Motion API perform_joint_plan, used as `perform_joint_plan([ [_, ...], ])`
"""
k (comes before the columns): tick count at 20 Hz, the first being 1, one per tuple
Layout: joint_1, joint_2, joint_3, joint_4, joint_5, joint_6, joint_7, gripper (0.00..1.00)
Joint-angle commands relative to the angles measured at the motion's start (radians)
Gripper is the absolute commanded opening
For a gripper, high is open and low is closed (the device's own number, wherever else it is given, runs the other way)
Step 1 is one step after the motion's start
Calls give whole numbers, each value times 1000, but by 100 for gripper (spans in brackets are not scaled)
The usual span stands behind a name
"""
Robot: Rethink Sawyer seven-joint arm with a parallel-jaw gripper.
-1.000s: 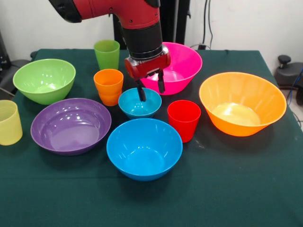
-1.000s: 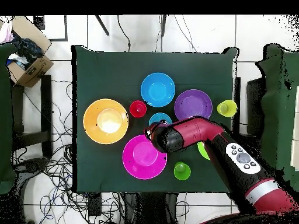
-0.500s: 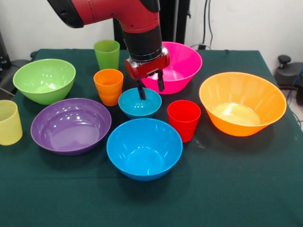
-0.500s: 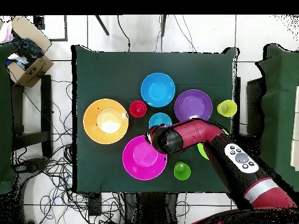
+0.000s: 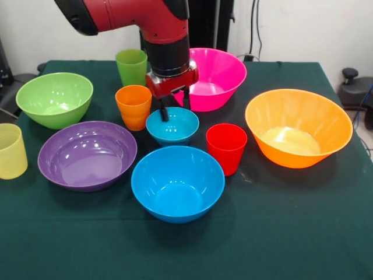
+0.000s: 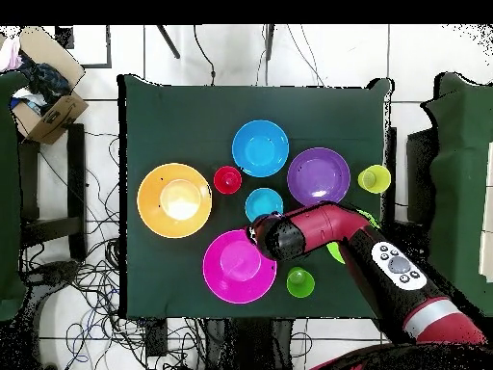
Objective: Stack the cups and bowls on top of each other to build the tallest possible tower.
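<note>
- The gripper (image 5: pixel 173 109) is being drawn down and back from the small blue bowl (image 5: pixel 172 126), where its tips were dipping inside a second ago; they are now being held at the bowl's far rim.
- The jaws are being held a little apart and nothing is being carried, so the bowl is being left on the tabletop (image 5: pixel 280 233).
- No tower is being built yet: every cup and bowl is standing singly.
- The pink bowl (image 5: pixel 215 79) is sitting just behind the gripper, the orange cup (image 5: pixel 133 107) just beside it.
- The red arm (image 5: pixel 134 14) is being held pointing steeply downward from the upper left.
- A fresh approach is probably being lined up.
</note>
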Motion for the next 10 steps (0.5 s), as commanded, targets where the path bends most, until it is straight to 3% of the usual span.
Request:
perform_joint_plan([
  [1, 25, -54, -68, 62, -99, 87, -157, 100],
  [10, -43, -35, -53, 98, -140, 126, -303, 100],
])
